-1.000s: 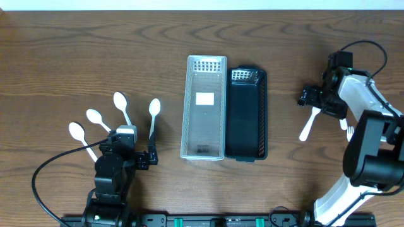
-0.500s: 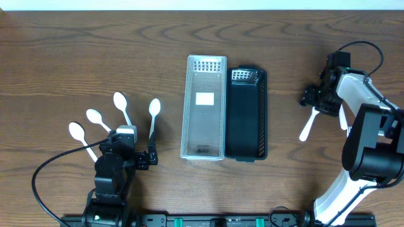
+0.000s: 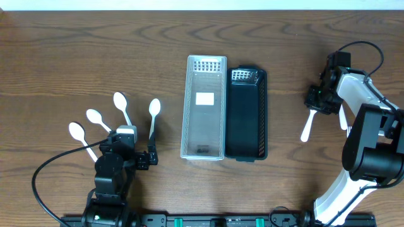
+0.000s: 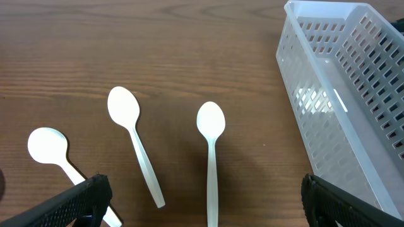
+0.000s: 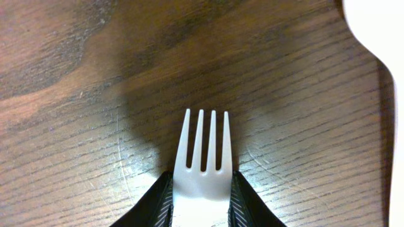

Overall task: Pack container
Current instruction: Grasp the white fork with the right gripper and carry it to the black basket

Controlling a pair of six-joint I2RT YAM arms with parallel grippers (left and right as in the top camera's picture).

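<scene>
Well, from overhead two long slotted baskets stand touching, side by side, mid-table. The clear plastic basket (image 3: 203,60) is on the left and the black basket (image 3: 264,113) on the right. Inside the clear one I can make out only a white rectangle (image 3: 204,98) on its floor. What the black one holds I cannot tell. The table (image 3: 95,44) is dark brown wood grain, with a pale strip beyond its far edge. Four white plastic spoons (image 3: 154,108) lie fanned out at the left. Far right, the right gripper (image 3: 317,99) sits over the head of a white plastic fork (image 3: 307,128), which lies flat on the wood.

In the left wrist view, the left gripper (image 4: 202,192) stands wide, its black fingers (image 4: 82,198) at opposite corners. Three spoons lie ahead, bowls pointing away, with the clear basket's wall at the right.

In the right wrist view, the right gripper's jaws are pinched narrow against both sides of the fork's neck. The tines point away across the scratched wood. Another white utensil (image 5: 372,31) crosses the upper right corner.
</scene>
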